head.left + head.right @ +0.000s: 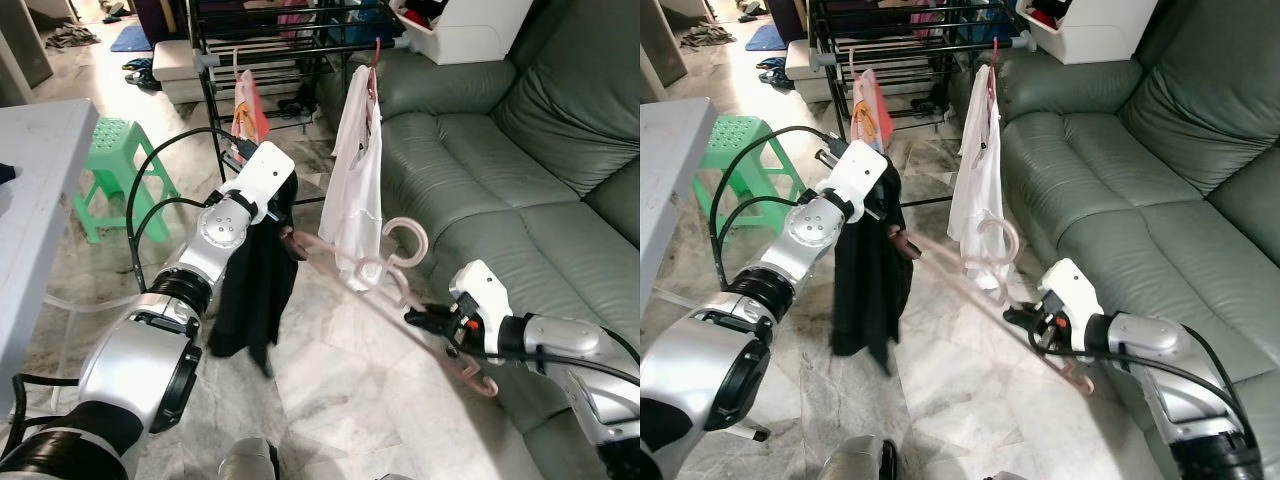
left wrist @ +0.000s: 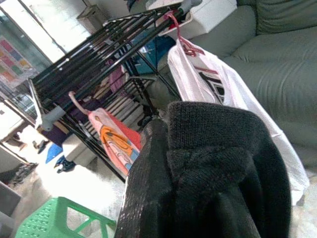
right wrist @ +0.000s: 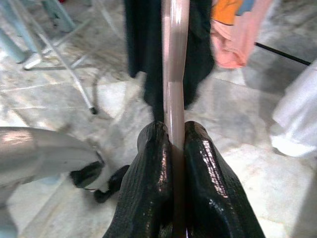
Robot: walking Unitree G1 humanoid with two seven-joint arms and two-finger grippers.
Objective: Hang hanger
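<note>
The left arm reaches forward and up, elbow bent, its wrist raised in the middle of the scene; the left gripper (image 1: 283,222) is buried in dark cloth, so its fingers can't be made out. The right arm stretches low across from the right, its right gripper (image 1: 428,322) pinched tight on a thin pink bar.
</note>
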